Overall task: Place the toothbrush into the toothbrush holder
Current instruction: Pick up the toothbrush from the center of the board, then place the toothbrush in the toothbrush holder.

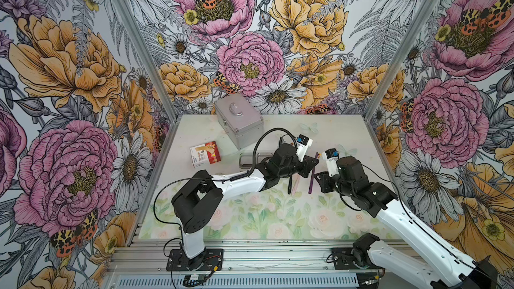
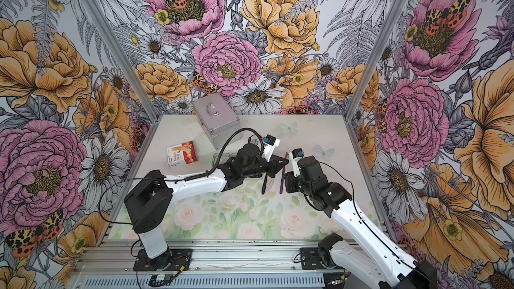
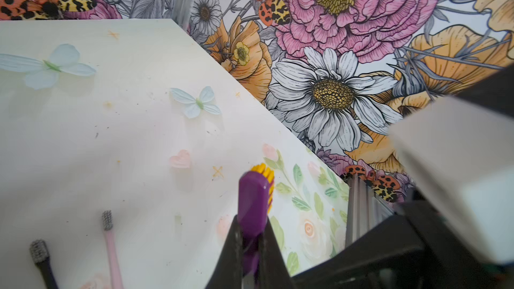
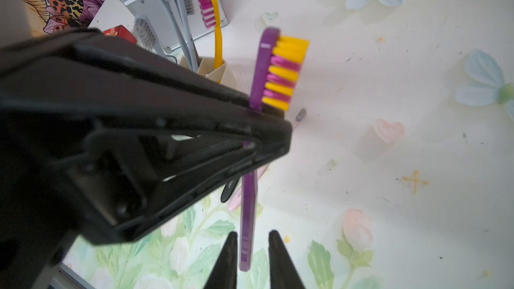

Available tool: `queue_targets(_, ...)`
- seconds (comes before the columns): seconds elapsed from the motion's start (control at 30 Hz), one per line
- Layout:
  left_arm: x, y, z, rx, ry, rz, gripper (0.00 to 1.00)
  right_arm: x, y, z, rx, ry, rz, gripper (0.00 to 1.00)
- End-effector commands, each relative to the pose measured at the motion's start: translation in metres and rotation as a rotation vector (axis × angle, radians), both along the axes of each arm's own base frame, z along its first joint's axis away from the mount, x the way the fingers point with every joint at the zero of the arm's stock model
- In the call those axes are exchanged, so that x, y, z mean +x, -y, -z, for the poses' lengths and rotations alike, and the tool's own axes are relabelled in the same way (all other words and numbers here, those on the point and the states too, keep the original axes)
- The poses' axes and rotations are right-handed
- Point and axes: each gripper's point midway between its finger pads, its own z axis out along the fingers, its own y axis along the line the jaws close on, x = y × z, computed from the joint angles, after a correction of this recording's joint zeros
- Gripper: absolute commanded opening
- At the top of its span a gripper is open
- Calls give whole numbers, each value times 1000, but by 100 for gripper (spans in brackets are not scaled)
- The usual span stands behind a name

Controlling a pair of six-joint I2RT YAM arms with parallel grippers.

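Note:
The purple toothbrush [image 1: 312, 179] with yellow and pink bristles hangs roughly upright over the table, head up. My left gripper [image 3: 251, 226] is shut on its neck just below the head. My right gripper [image 4: 252, 236] is open, its two fingers standing either side of the handle's lower end [image 4: 246, 257] with a gap showing. The toothbrush holder [image 4: 214, 72] stands behind the left gripper with several brushes upright in its white compartment. In both top views my left arm covers most of it, leaving only its clear cups [image 1: 246, 159] showing.
A black toothbrush [image 3: 39, 251] and a pink one [image 3: 110, 246] lie on the table under the left gripper. A silver metal case [image 1: 239, 123] stands at the back, and a red-and-white bandage box [image 1: 205, 153] lies left of the holder.

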Motion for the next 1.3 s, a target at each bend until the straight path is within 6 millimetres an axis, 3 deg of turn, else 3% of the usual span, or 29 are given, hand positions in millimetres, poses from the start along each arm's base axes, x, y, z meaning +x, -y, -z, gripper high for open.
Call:
queue_targets(0.0, 6, -13, -13, 25, 71, -37, 0, 1, 1, -11, -7, 35, 1, 30)
queue_targets(0.17, 8, -21, -26, 40, 139, -62, 0, 1, 5, -12, -17, 45, 17, 36)
queue_targets(0.43, 6, -38, -73, 57, 336, -104, 0, 3, 12, -12, -40, 58, 48, 39)
queue_targets(0.67, 12, -67, -103, 92, 523, -246, 0, 4, 14, -8, -58, 55, 53, 40)
queue_targets(0.9, 22, -93, -102, 143, 632, -378, 0, 5, 18, 1, -84, 42, 67, 40)
queue_targets(1.27, 29, -98, -95, 138, 673, -425, 0, 4, 18, 11, -88, 11, 70, 41)
